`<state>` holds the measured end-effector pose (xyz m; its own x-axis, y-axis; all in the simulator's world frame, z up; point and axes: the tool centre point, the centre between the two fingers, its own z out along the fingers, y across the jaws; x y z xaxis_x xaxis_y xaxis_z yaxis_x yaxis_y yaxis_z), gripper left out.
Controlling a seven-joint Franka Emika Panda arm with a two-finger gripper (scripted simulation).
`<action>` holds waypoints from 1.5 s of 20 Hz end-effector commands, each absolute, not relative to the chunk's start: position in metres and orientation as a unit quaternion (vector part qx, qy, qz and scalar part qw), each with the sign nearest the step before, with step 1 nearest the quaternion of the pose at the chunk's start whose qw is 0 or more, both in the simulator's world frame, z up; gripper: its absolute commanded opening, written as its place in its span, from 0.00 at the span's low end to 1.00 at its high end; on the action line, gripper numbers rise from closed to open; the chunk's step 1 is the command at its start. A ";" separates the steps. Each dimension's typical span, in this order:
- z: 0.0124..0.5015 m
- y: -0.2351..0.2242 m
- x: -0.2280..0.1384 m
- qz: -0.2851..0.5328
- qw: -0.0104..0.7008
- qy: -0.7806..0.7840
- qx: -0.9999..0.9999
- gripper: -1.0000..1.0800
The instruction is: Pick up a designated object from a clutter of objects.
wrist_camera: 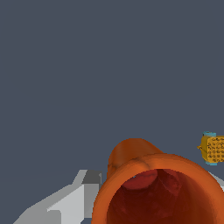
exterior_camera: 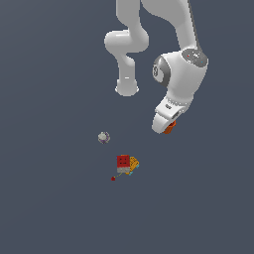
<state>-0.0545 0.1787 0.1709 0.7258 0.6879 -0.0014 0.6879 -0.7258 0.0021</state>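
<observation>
— Dark slate floor [exterior_camera: 49,208] everywhere, no walls or edges to go by. Going from the exterior view's left, what's down there?

— First the greyish ball [exterior_camera: 103,137], alone. Then a tiny red bit [exterior_camera: 113,178], the red cube with dark dots [exterior_camera: 123,161], and touching the cube on its far side a yellow-orange piece [exterior_camera: 132,164] with a bit of teal on it. Well off to the exterior view's right, and higher in the frame, is the gripper [exterior_camera: 168,125] with the orange-red cup [exterior_camera: 170,128] peeking out beneath it.

— So the cup is in the hand?

— It sits between the fingers [wrist_camera: 65,201], apart from the other items. The wrist view shows one grey finger right against the cup's wall; the other is mostly hidden. I judge the jaws clamped on it, though contact on the far side I can't confirm.

— Which way does it point?

— Its hollow mouth [wrist_camera: 159,197] opens toward the wrist camera, so its long axis runs roughly along the gripper's approach line, base pointing away toward the floor.

— What might go wrong?

— A round, smooth wall held on a narrow line could rotate or slide out if the arm swings fast, and it would drop back toward the clutter.
</observation>
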 end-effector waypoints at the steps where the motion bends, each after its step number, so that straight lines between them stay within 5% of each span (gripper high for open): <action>1: 0.190 0.174 -0.064 0.000 0.001 0.370 0.929 0.00; 19: 0.329 0.141 -0.129 0.000 -0.001 0.371 0.929 0.00; 30: 0.375 0.129 -0.147 0.000 0.000 0.370 0.929 0.00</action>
<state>-0.1451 0.1303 0.3710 0.7258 0.6879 0.0008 0.6879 -0.7258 -0.0007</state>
